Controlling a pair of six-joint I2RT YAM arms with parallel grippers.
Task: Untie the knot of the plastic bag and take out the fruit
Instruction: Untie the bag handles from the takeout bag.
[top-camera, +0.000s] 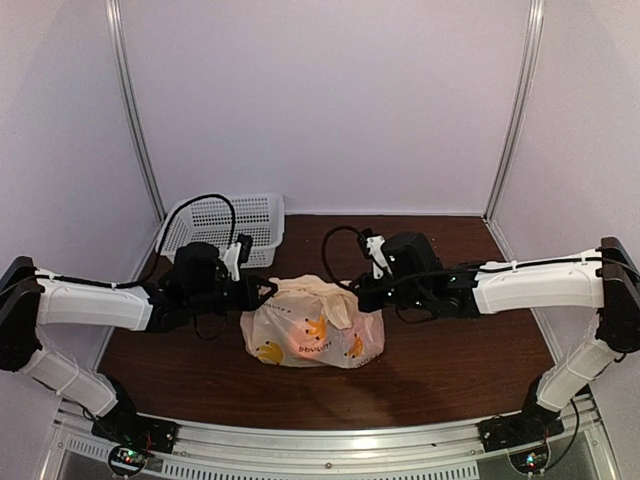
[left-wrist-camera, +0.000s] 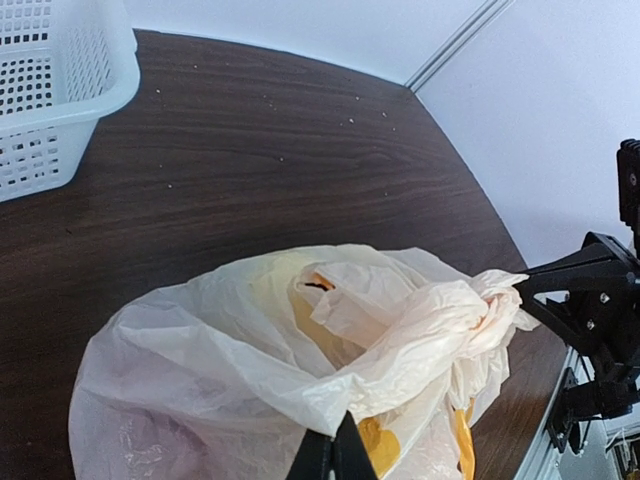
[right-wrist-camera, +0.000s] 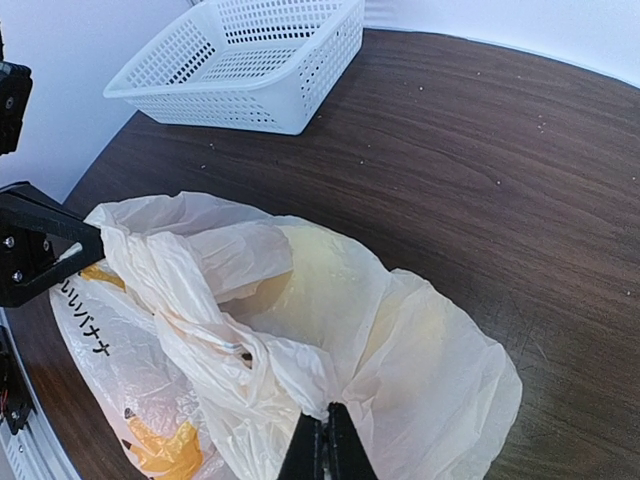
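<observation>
Two claws are clamping the plastic bag (top-camera: 310, 335): left claw (top-camera: 267, 290) and right claw (top-camera: 357, 294), gripping opposite sides.

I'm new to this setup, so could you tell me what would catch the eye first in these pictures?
The cream plastic bag printed with yellow bananas sits in the middle of the table, its top film crumpled. The left gripper and right gripper pinch it from opposite sides. A white perforated basket stands at the back left.
</observation>
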